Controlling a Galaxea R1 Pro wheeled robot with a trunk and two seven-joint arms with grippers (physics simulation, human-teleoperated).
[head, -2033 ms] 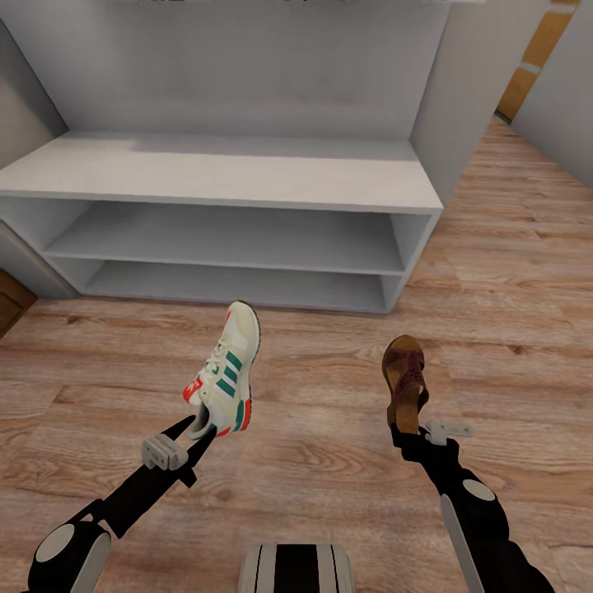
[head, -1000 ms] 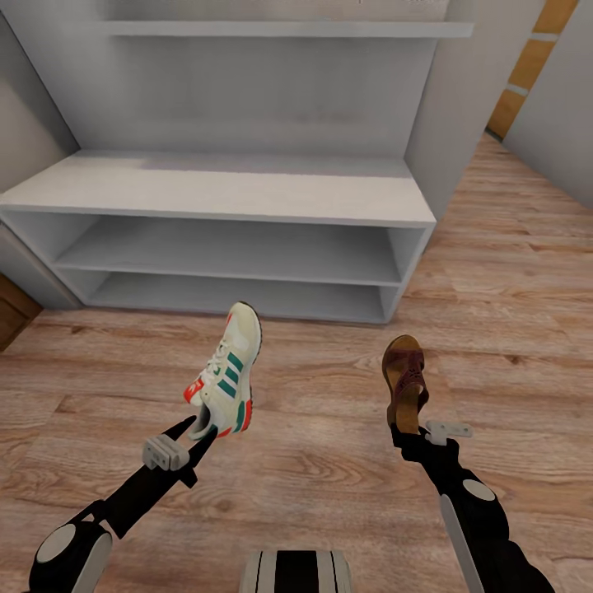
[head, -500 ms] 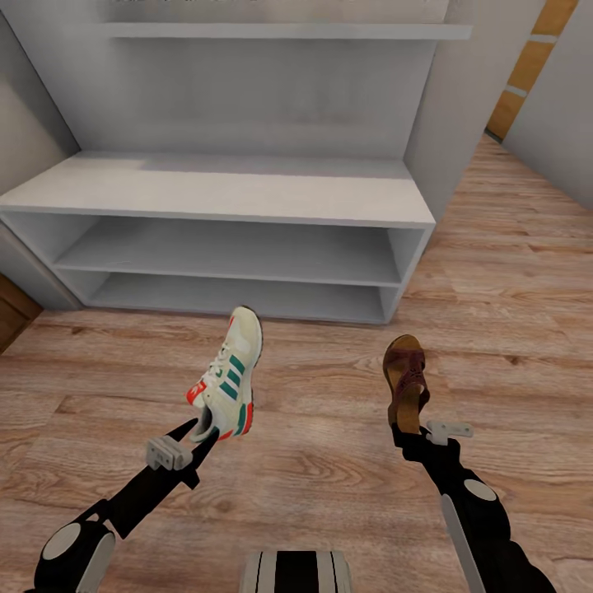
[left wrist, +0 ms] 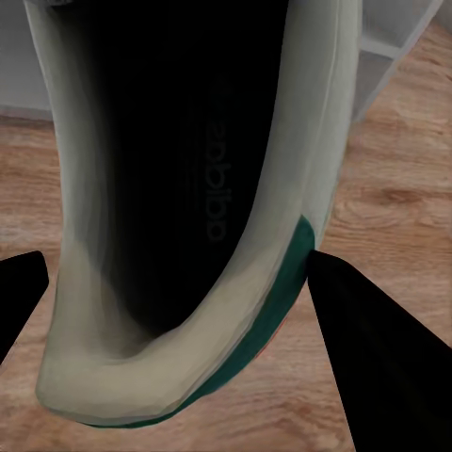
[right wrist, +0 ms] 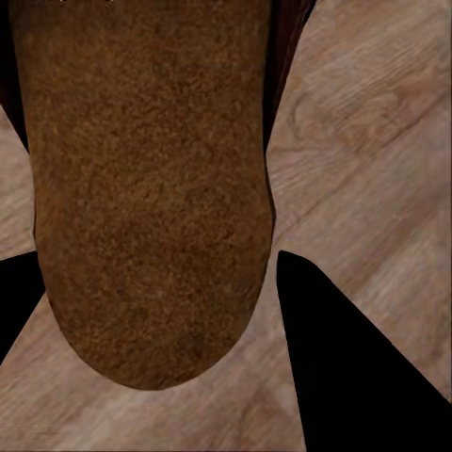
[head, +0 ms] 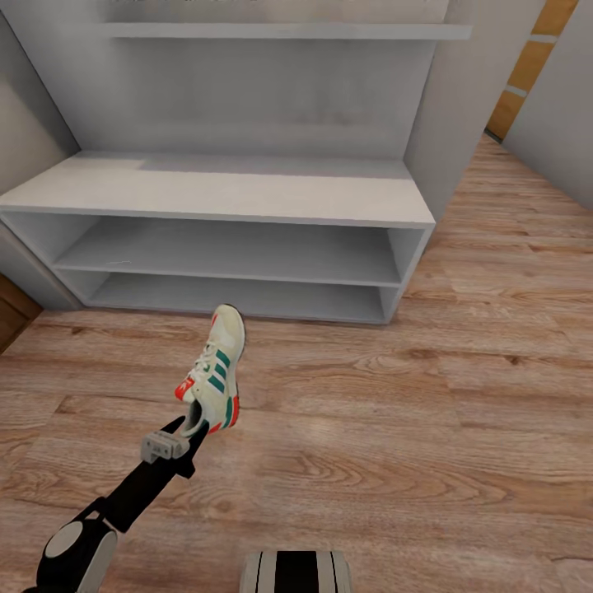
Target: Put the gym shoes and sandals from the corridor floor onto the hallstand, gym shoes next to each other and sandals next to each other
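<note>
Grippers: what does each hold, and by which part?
Left gripper holds a gym shoe by its heel. Right gripper holds a sandal at its heel end.

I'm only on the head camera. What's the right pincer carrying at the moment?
Observer: The right wrist view has the brown suede-like footbed of a dark brown sandal between the right pincer's black fingers, above the light brown wood-plank floor.
Operator: And is a left finger inside the sneaker?
Observer: No. In the left wrist view both fingers of the left pincer sit outside the heel of the cream-white, green-soled gym shoe, one on each side.
</note>
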